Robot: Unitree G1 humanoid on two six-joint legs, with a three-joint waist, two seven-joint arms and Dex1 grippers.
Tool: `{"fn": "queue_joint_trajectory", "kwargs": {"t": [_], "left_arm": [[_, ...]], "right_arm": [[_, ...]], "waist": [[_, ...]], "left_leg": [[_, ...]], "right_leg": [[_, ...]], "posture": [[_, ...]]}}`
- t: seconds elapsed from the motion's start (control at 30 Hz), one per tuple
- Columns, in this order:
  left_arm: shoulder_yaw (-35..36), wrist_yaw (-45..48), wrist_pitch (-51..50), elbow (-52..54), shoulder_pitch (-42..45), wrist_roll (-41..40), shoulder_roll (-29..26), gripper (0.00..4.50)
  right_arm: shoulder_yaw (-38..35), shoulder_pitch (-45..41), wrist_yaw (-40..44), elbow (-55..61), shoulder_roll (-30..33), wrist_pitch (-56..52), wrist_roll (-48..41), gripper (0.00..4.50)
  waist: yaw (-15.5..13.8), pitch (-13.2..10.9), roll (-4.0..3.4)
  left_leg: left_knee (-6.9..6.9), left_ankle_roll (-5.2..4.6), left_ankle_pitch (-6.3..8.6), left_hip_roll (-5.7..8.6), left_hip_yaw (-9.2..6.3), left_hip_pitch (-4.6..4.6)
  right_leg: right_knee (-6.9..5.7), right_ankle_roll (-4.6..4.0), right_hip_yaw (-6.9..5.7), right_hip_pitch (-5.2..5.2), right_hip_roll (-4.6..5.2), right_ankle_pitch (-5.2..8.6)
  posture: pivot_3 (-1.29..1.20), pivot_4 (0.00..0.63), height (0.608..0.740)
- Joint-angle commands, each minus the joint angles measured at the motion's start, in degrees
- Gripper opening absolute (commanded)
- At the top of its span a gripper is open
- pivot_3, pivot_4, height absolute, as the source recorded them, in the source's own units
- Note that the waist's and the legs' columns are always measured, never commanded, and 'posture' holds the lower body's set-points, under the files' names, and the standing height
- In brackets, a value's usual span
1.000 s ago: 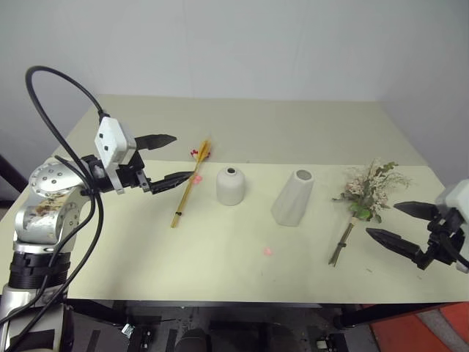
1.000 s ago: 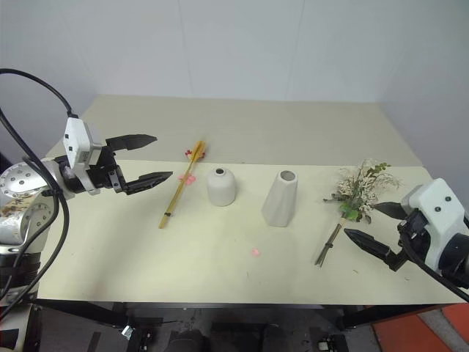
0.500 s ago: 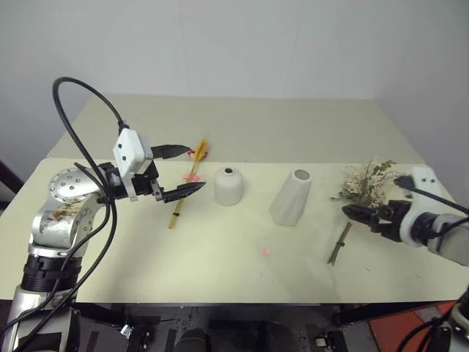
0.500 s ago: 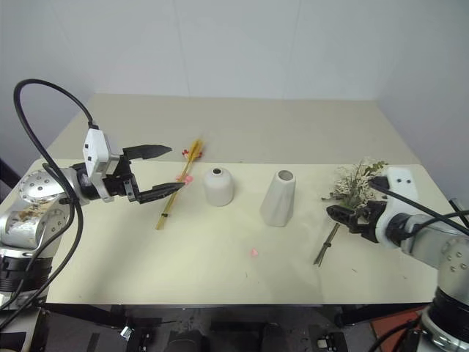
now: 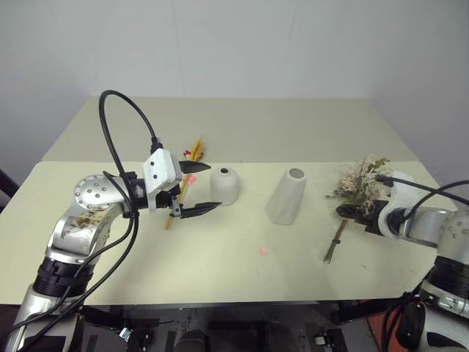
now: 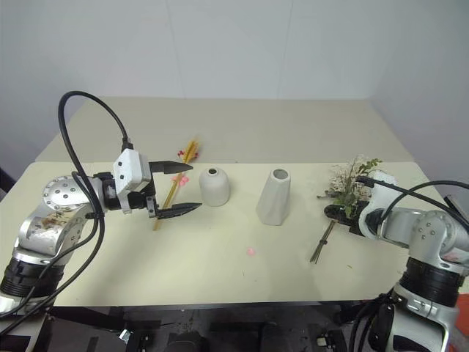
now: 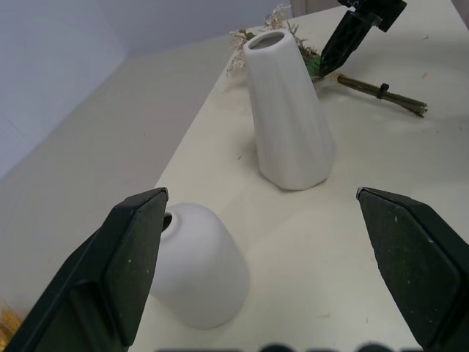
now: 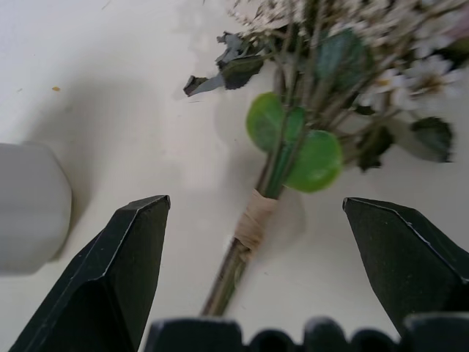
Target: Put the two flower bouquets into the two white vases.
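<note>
From the head camera, the left claw (image 5: 196, 189) hangs spread wide above the cream surface (image 5: 220, 279), its fingers reaching over the thin orange-yellow stalk (image 5: 185, 189) that lies just left of the short vase (image 5: 223, 185). The tall vase (image 5: 286, 196) stands right of it, and the bushy bouquet (image 5: 357, 183) lies near the right edge, stems toward the robot, with the right claw (image 5: 352, 213) at its stems. In the left wrist view the spread fingers (image 7: 121, 264) frame both upright vases, holding nothing. In the right wrist view the fingers (image 8: 110, 279) stand wide apart on either side of the bouquet's tied brown stems (image 8: 245, 242), not closed on them.
</note>
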State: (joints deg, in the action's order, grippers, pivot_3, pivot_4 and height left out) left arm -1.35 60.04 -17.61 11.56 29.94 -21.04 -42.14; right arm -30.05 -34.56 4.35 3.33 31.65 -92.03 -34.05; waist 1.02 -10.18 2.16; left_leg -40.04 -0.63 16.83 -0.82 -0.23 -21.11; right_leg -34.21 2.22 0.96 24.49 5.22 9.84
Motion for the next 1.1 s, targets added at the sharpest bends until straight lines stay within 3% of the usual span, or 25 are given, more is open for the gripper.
{"fn": "queue_joint_trajectory", "kwargs": {"t": [0.03, 0.33, 0.4, 0.5, 0.57, 0.67, 0.73, 0.8, 0.87, 0.93, 1.1], "left_arm": [[0.85, -0.24, -0.04, 2.29, -0.43, -0.06, -0.78, 4.5], [0.81, -0.61, 0.08, 2.95, -1.75, 0.77, -1.09, 4.5], [0.77, -0.55, 0.25, 2.69, -1.62, 0.81, -1.05, 4.5], [1.28, -0.48, 0.37, 2.26, -1.14, 0.02, -0.62, 4.5], [1.29, -0.38, 0.7, 1.79, -0.74, 0.13, -0.61, 4.5], [1.03, -0.22, 1.14, 1.23, -0.42, 0.58, -0.63, 4.5], [1.0, -0.24, 1.33, 1.06, -0.38, 0.6, -0.47, 4.5], [1.09, -0.07, 1.41, 0.84, -0.26, 0.2, -0.17, 4.5], [1.08, -0.02, 1.57, 0.56, 0.02, 0.19, -0.02, 4.5], [1.01, 0.0, 1.66, 0.22, 0.34, 0.48, 0.07, 4.5], [1.22, 0.29, 1.52, 0.45, -0.15, 0.57, -0.41, 4.5]], "right_arm": [[-1.69, -0.79, 1.15, -1.76, -0.09, 0.93, 1.52, 3.85], [-1.55, -1.91, 2.89, -3.47, -0.57, 2.0, 3.77, 0.61], [-1.7, -2.14, 2.59, -3.5, -0.99, 2.05, 4.68, 0.18], [-1.42, -2.07, 1.46, -0.5, -1.88, 4.34, 6.27, 0.18], [-0.99, -1.97, -0.68, 4.44, -3.3, 12.61, 8.67, 0.18], [-0.57, -0.23, -0.76, 12.71, -7.68, 38.83, 12.74, 0.18], [6.5, 2.9, -5.82, 16.05, -8.18, 60.08, 24.52, 0.18], [4.54, 2.66, -4.17, 18.72, -13.31, 68.67, 19.74, 0.18], [0.58, 2.39, 2.53, 20.14, -16.5, 69.05, 7.62, 0.18], [-0.1, 2.38, 7.76, 20.66, -18.55, 74.19, 1.13, 0.18], [4.04, 1.96, 8.29, 21.78, -18.99, 74.12, -2.37, 0.18]], "waist": [[-0.04, 0.0, 0.0], [-0.18, 0.0, -0.01], [-0.12, 0.0, -0.02], [-0.06, 0.0, -0.02], [0.02, 0.0, -0.03], [-0.02, -0.07, -0.15], [0.03, -0.07, -0.2], [0.03, -0.07, -0.2], [0.06, -0.06, -0.2], [0.04, -0.07, -0.21], [0.02, -0.08, -0.23]], "left_leg": [[0.01, 0.0, 0.0, 0.0, 0.0, -0.01], [0.0, 0.0, 0.0, 0.01, 0.0, -0.02], [0.0, 0.0, 0.0, 0.01, 0.0, 0.0], [0.01, 0.0, 0.0, 0.0, 0.0, 0.0], [0.01, 0.0, 0.0, 0.0, 0.0, 0.0], [0.02, 0.0, 0.0, 0.01, 0.0, -0.04], [0.05, 0.01, 0.0, 0.01, 0.01, -0.06], [0.18, 0.07, -0.04, 0.02, 0.03, -0.08], [0.19, 0.16, -0.09, -0.02, 0.0, -0.09], [0.15, 0.17, -0.1, 0.0, 0.02, -0.09], [0.14, 0.17, -0.1, 0.01, 0.02, 0.0]], "right_leg": [[0.01, 0.0, 0.0, 0.0, 0.01, 0.0], [0.03, 0.01, -0.02, 0.0, 0.03, 0.0], [0.0, 0.01, -0.02, 0.0, 0.02, 0.0], [0.0, 0.01, -0.02, 0.0, 0.0, 0.0], [0.01, 0.01, -0.01, 0.01, 0.01, 0.0], [0.0, 0.02, -0.01, 0.08, 0.02, 0.0], [-0.02, 0.04, 0.01, 0.16, 0.02, 0.0], [-0.09, 0.05, 0.0, 0.29, 0.03, 0.02], [-0.2, 0.02, 0.0, 0.34, -0.01, 0.0], [-0.61, 0.01, 0.05, 0.38, 0.03, -0.01], [-0.73, -0.05, 0.05, 0.39, 0.02, 0.02]], "posture": [[0.0, 0.15, 0.74], [0.0, 0.15, 0.74], [0.0, 0.15, 0.74], [0.0, 0.15, 0.74], [0.0, 0.15, 0.74], [0.0, 0.15, 0.74], [0.0, 0.15, 0.74], [0.0, 0.15, 0.74], [0.0, 0.15, 0.74], [0.0, 0.15, 0.74], [0.0, 0.15, 0.74]]}}
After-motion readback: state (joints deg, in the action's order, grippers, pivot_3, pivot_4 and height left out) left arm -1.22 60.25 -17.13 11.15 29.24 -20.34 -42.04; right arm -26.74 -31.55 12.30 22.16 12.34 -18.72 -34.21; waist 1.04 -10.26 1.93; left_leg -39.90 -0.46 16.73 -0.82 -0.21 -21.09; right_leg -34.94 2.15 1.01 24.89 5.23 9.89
